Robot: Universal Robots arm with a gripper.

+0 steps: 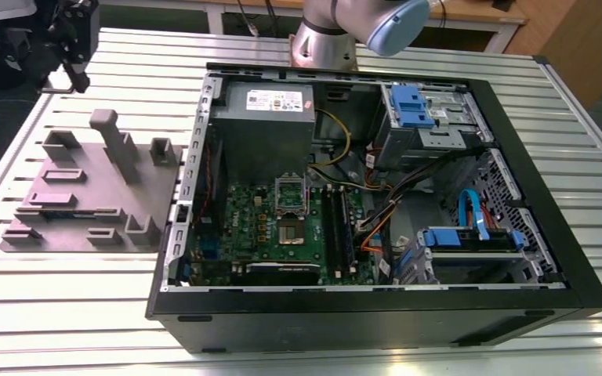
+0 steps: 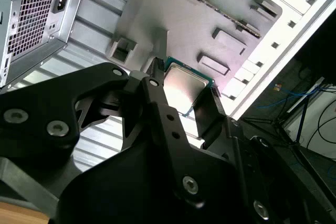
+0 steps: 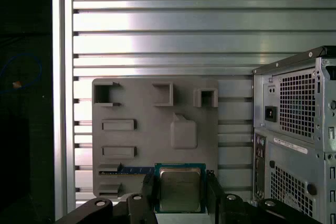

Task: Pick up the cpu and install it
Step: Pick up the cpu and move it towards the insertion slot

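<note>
The cpu (image 3: 179, 187), a flat square chip with a silvery metal top and a thin green rim, is clamped between my black fingers (image 3: 148, 191). My gripper (image 3: 179, 195) is shut on its two opposite edges. Seen in the second wrist view, the cpu (image 2: 184, 85) sits at the tips of the gripper (image 2: 186, 98), with the grey plate behind it. In the exterior view the gripper (image 1: 71, 47) hangs at the far left, raised above the table, beyond the grey fixture plate (image 1: 92, 196).
The grey fixture plate (image 3: 157, 129) with raised holders lies on the slatted aluminium table (image 1: 60, 313). An open computer case (image 1: 385, 196) lies to the exterior view's right of the plate, with the green motherboard (image 1: 280, 227), cables and blue drive brackets inside. Its rear panel (image 3: 294, 129) shows beside the plate.
</note>
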